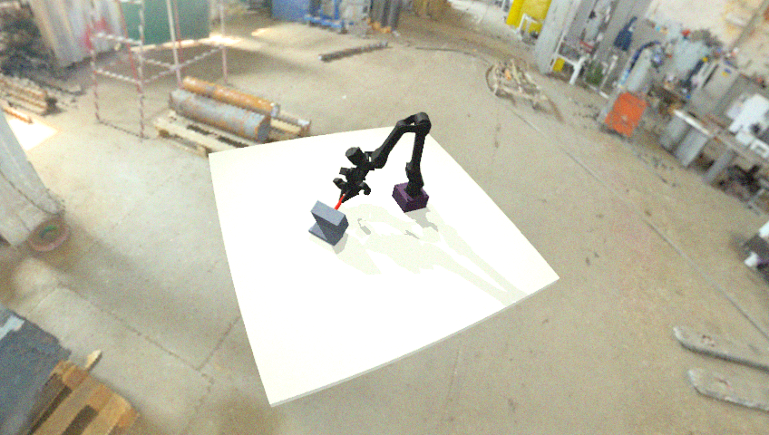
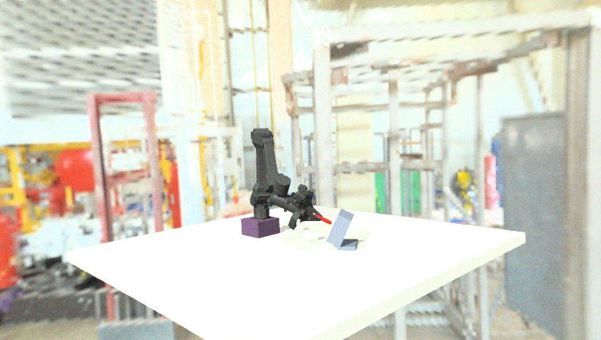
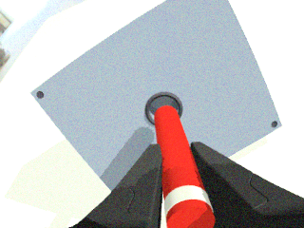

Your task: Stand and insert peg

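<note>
My gripper (image 1: 345, 198) (image 2: 315, 216) (image 3: 175, 152) is shut on the red peg (image 1: 338, 203) (image 2: 324, 218) (image 3: 173, 138). The white band is at the near end in the wrist view, close to the fingers, and the plain end points at the panel. The blue-grey sloped panel (image 1: 330, 215) (image 2: 339, 229) (image 3: 218, 62) stands in front of the gripper. In the wrist view the plain end overlaps the lower part of the ringed hole (image 3: 163, 101). Whether the tip is inside the hole or just in front of it I cannot tell. The peg is tilted downward towards the panel.
The panel's foot (image 1: 318, 231) (image 2: 348, 244) rests on the white table (image 1: 302, 323) (image 2: 210, 286) behind the sloped face. The arm's purple base (image 1: 410, 198) (image 2: 260, 227) stands on the table on the other side of the gripper. Small dark dots mark the panel's corners.
</note>
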Controlling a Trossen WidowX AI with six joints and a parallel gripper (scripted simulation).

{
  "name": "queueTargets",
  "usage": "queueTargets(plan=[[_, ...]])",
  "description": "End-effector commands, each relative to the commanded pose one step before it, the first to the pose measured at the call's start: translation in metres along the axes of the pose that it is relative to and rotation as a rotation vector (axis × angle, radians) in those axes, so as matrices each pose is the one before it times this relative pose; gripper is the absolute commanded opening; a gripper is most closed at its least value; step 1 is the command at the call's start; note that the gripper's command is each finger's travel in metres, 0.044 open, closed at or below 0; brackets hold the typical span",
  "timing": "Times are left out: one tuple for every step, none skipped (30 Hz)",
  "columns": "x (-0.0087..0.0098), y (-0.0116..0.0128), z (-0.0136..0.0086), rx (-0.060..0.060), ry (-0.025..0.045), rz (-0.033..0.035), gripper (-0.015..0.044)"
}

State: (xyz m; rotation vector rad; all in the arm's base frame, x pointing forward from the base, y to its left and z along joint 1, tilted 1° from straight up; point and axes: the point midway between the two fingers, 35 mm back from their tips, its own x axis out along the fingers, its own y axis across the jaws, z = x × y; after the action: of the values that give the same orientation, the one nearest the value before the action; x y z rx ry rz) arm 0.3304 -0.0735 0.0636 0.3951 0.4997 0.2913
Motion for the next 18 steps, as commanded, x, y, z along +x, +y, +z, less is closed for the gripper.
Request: queueTargets(plan=[[-0.00041,0.00037,-0.00040,-0.0017,0.00113,0.00220,0.0000],[0.00000,0.00000,0.00000,0.0000,0.00000,0.00000,0.0000],[0.00000,0.00000,0.00000,0.0000,0.00000,0.00000,0.0000],[0.00000,0.00000,0.00000,0.0000,0.00000,0.00000,0.0000],[0.00000,0.00000,0.00000,0.0000,0.00000,0.00000,0.0000],[0.00000,0.00000,0.00000,0.0000,0.00000,0.00000,0.0000],[0.00000,0.00000,0.00000,0.0000,0.00000,0.00000,0.0000],[0.00000,0.00000,0.00000,0.0000,0.00000,0.00000,0.0000],[0.00019,0.00001,0.00002,0.0000,-0.00001,0.00001,0.0000],[0.00057,0.00004,0.00005,0.0000,-0.00002,0.00002,0.0000],[0.00070,0.00005,0.00006,0.0000,-0.00003,0.00002,0.0000],[0.00062,0.00005,0.00006,0.0000,-0.00003,0.00002,0.0000],[0.00063,0.00002,0.00012,0.0000,-0.00004,0.00002,0.0000],[0.00051,0.00001,0.00009,0.0000,-0.00004,0.00002,0.0000],[0.00044,-0.00004,0.00016,0.0000,-0.00003,0.00001,0.0000],[0.00038,-0.00003,0.00014,0.0000,-0.00003,0.00001,0.0000],[0.00041,-0.00005,0.00012,0.0000,-0.00003,0.00001,0.0000],[0.00047,-0.00006,0.00013,0.0000,-0.00003,0.00002,0.0000]])
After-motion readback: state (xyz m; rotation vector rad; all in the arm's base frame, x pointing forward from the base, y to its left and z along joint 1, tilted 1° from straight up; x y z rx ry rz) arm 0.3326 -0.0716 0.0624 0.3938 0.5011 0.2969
